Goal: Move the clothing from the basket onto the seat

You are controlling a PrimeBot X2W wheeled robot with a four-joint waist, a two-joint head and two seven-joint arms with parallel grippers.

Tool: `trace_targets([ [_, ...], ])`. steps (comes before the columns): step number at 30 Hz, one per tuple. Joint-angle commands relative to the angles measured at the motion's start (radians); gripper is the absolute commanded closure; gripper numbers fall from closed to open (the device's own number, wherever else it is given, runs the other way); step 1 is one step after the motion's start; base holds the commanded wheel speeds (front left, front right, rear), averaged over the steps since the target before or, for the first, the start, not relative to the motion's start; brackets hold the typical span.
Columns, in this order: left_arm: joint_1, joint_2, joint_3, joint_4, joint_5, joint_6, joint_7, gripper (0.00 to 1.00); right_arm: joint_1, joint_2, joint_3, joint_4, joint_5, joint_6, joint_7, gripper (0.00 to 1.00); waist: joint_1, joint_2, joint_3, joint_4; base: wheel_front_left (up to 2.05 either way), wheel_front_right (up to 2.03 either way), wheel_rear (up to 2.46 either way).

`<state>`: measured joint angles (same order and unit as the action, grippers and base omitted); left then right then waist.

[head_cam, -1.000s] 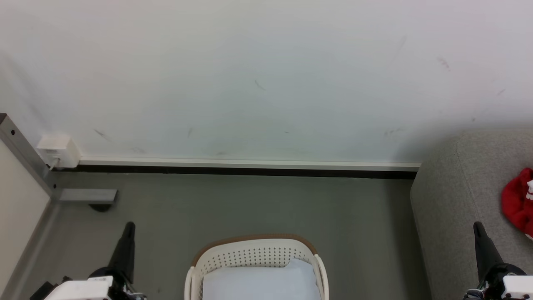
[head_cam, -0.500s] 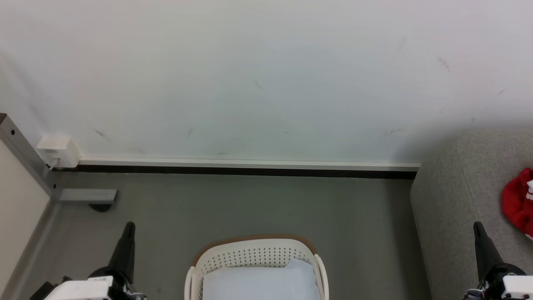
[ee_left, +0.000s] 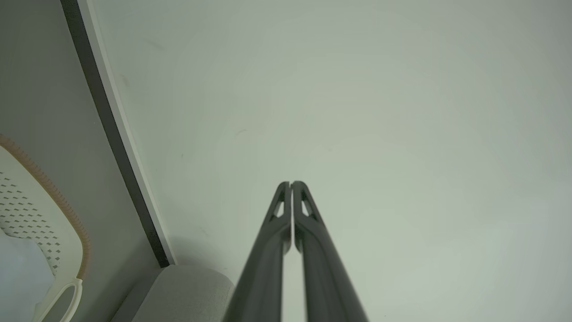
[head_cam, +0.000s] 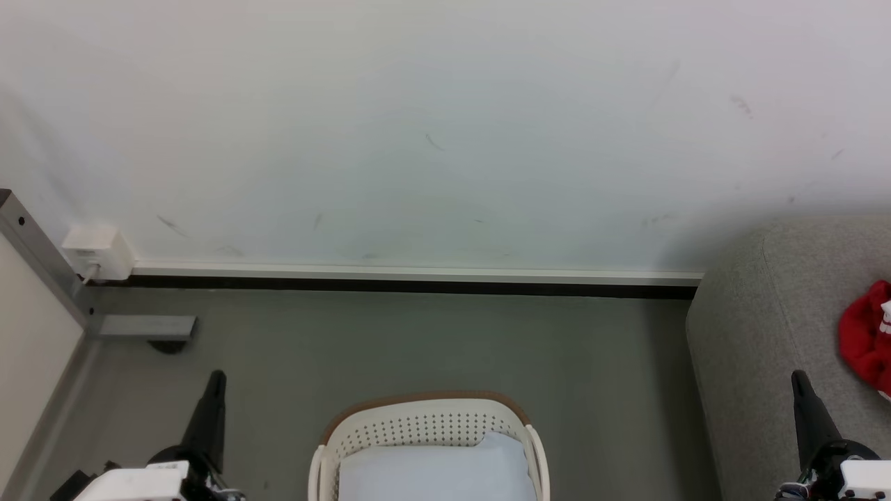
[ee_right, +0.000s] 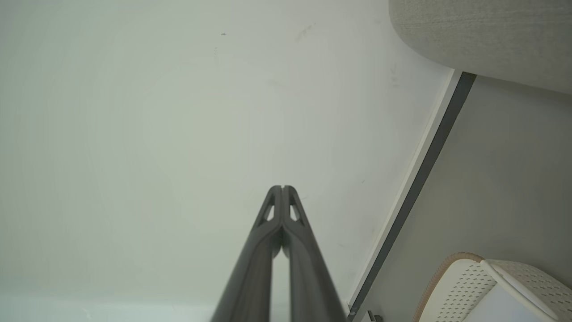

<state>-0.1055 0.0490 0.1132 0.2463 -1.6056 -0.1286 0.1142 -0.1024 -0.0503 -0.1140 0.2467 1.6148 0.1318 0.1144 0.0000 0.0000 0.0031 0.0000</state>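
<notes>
left gripper (ee_left: 291,183) jaws are sitting together beside the basket (head_cam: 418,426), which is holding a pale pad (head_cam: 431,476); right gripper (ee_right: 283,187) jaws are touching too, red clothing (head_cam: 863,341) is lying on the seat (head_cam: 766,334). Risk: another dip is probably grabbing the pad, it's hiding whatever's underneath. Grey floor (head_cam: 418,341) is running back to a scuffed white wall (head_cam: 418,104).

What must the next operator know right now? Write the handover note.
Left gripper: shut, empty, left of the basket.
Right gripper: shut, empty, by the seat.
Clothing: red heap on the seat, at the frame's right edge.
Basket: on the floor, holding a pale pad; its near part is cut off.
Done: at least that clothing moved.
Left: check the basket's hidden part for more garments.
</notes>
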Motion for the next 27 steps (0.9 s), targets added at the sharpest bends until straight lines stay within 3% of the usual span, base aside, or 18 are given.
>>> trace_targets([
  [1,-0.007,0.002,0.002,-0.002,-0.014,-0.004,0.003,1.0,-0.012,0.0,-0.004,-0.004,-0.005,-0.002,0.004,1.0,0.0,0.0,0.0,0.0,0.0,0.0,0.0],
  [27,-0.007,0.002,0.002,-0.003,-0.014,-0.004,0.003,1.0,-0.012,0.0,-0.004,-0.004,-0.005,-0.002,0.004,1.0,0.0,0.0,0.0,0.0,0.0,0.0,0.0],
])
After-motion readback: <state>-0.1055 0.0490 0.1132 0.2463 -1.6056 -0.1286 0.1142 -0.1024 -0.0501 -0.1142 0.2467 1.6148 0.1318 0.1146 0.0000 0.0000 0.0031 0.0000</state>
